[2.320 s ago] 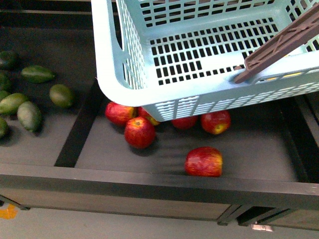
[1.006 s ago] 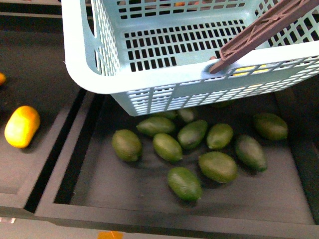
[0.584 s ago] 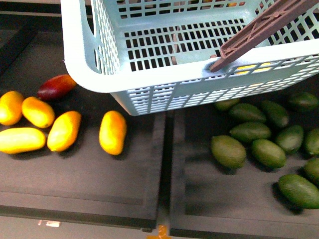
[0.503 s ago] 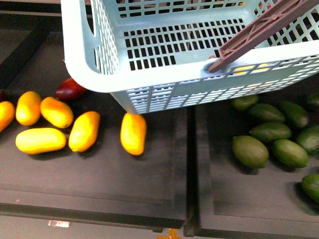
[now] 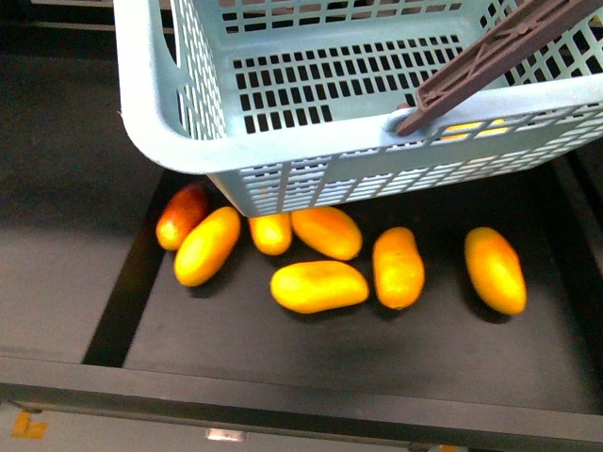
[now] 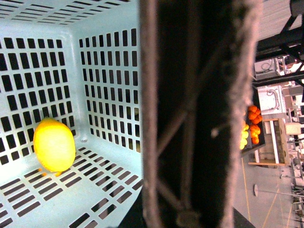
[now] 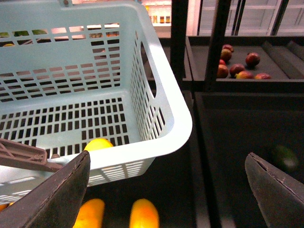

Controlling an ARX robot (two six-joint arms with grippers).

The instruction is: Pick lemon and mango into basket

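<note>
The turquoise basket (image 5: 160,113) hangs in the upper part of the front view, its brown handle (image 5: 490,56) slanting across the right. My left gripper is shut on that handle (image 6: 194,114), which fills the left wrist view and hides the fingers. The lemon (image 6: 53,145) lies on the basket floor, and also shows in the right wrist view as the lemon (image 7: 97,144). Several yellow-orange mangoes lie in a black tray under the basket; one mango (image 5: 318,286) is in the middle. My right gripper (image 7: 166,199) is open beside the basket, above two mangoes (image 7: 144,213).
A red-blushed mango (image 5: 182,215) lies at the left end of the row. The black tray's front rim (image 5: 301,395) runs across the foreground. Beyond black shelf posts (image 7: 216,42), red fruit (image 7: 236,70) sits in a far tray, and a green fruit (image 7: 285,156) lies beside the right finger.
The shelf under the basket has slid by to the right: apples, then green fruit, then mangoes. The mango tray is now right below the basket. The basket holds its place in view.
</note>
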